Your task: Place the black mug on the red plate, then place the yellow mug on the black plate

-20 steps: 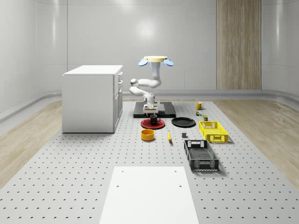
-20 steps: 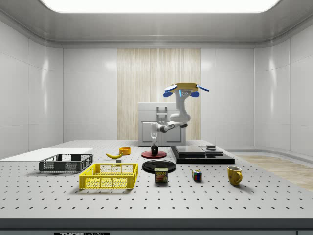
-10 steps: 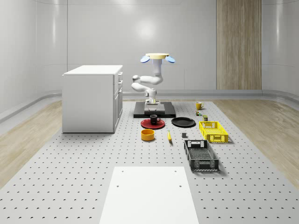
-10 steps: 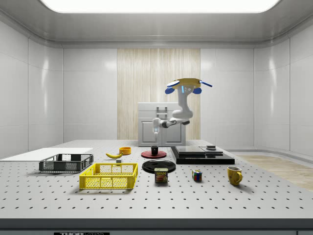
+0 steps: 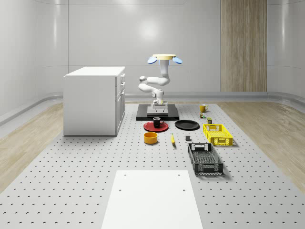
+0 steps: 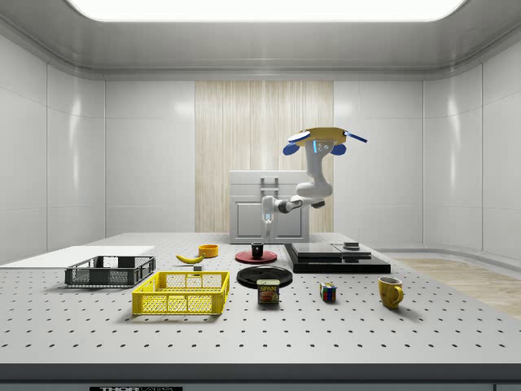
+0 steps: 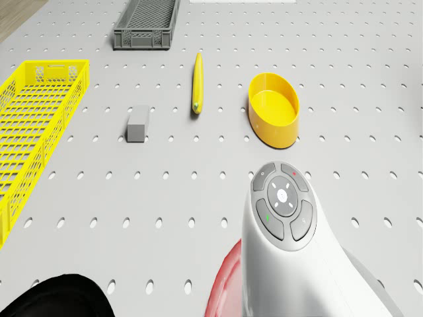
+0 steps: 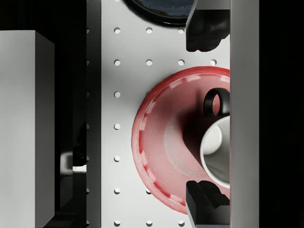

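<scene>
Black mug (image 5: 157,121) now sits on the red plate (image 5: 149,127) — gripper (image 5: 157,106) has let go, open, lifted away; yellow mug (image 5: 203,108) comes next

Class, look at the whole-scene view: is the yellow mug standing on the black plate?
No: the yellow mug stands on the table farther back, apart from the black plate, which carries nothing.

Clutter on the pegboard table (image 5: 71,167)

Yellow bowl (image 5: 150,138) sits at banana's (image 5: 172,139) nine o'clock; grey crate (image 5: 205,159) at yellow crate's (image 5: 217,134) seven; cabinet (image 5: 94,100) far at ten.
</scene>
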